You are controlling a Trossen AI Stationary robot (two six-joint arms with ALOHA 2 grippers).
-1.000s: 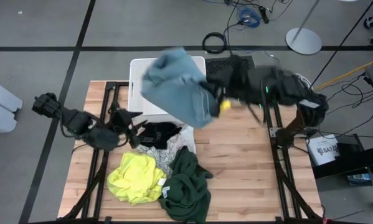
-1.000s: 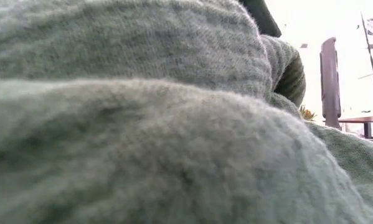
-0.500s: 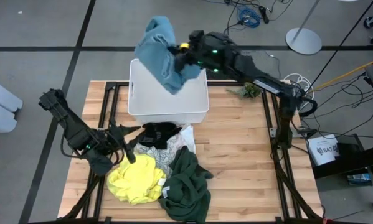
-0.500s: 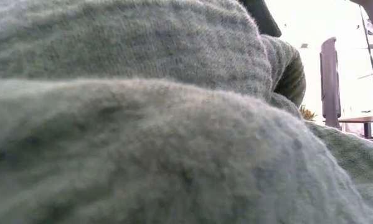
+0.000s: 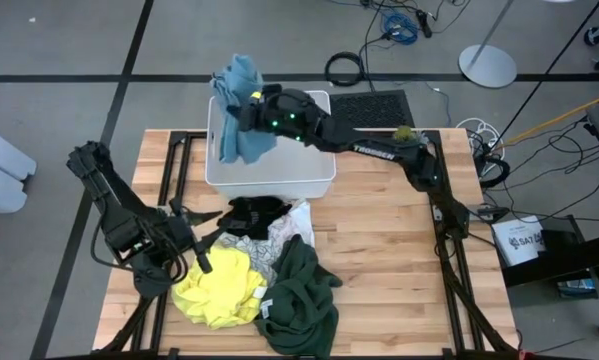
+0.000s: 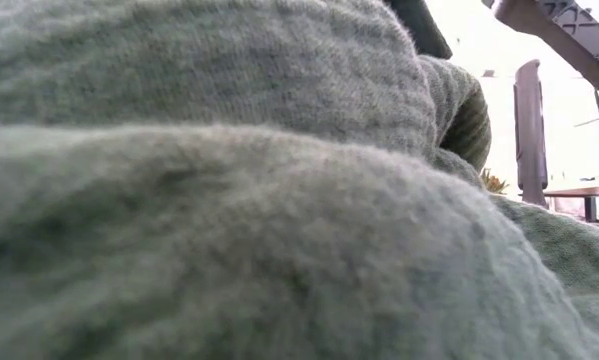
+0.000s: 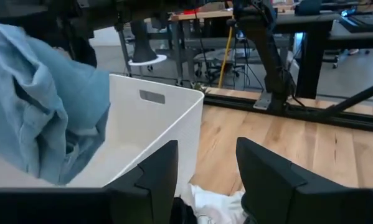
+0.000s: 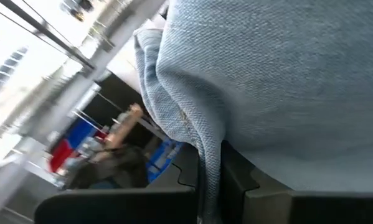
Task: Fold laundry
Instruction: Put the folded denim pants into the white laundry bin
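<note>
Nearest on the desk (image 5: 379, 250), green (image 5: 301, 295), yellow (image 5: 219, 285), patterned white (image 5: 279, 232) and black (image 5: 257, 211) garments lie crumpled, unfolded, beside the released left claw (image 5: 201, 250). Farther off, the right claw (image 5: 247, 107) grasps the light blue garment (image 5: 237, 115) above the white bin (image 5: 279, 180); folding seems barely begun.

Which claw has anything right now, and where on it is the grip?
The right claw is shut on a bunched fold of the light blue garment, hanging over the white bin. The left claw is open, holding nothing.
</note>
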